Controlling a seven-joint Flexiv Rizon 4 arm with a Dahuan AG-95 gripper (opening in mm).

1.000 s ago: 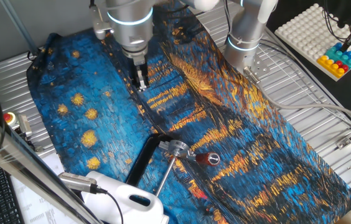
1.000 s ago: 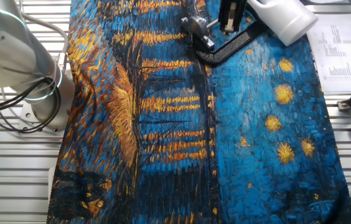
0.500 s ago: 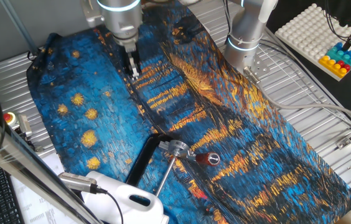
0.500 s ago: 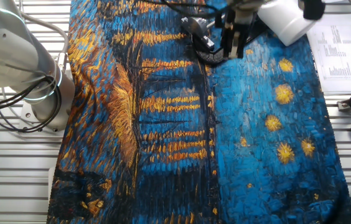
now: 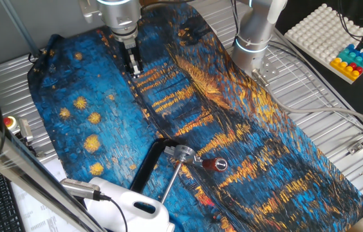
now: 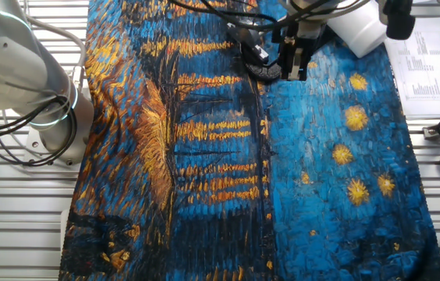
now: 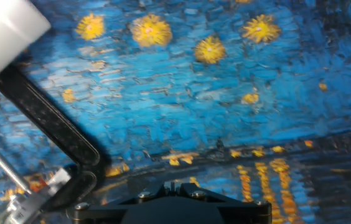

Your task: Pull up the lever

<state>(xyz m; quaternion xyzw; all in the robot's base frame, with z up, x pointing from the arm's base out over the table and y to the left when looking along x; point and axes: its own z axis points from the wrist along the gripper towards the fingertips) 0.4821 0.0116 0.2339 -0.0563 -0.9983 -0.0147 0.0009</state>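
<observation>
The lever [image 5: 207, 161] is a short silver rod with a dark-red knob [image 5: 218, 165]. It lies low on the painted cloth, joined to the silver pivot hub [image 5: 183, 153]. My gripper [image 5: 133, 64] hangs far from it, over the blue part of the cloth, with its fingers together and nothing between them. In the other fixed view the gripper [image 6: 292, 66] is just beside the hub [image 6: 253, 47], and the knob is out of frame. In the hand view the gripper [image 7: 174, 185] shows at the bottom edge, the hub [image 7: 32, 196] at lower left, and the knob is out of view.
A flat black bar [image 5: 146, 164] and a long plain silver rod [image 5: 170, 180] run from the hub. A white plastic jug lies near the front edge. The second arm's base [image 5: 252, 38] stands at the back. A peg board [image 5: 336, 35] lies far right.
My gripper has moved up and to the left in one fixed view, farther from the lever, still holding nothing. The lever has not moved.
</observation>
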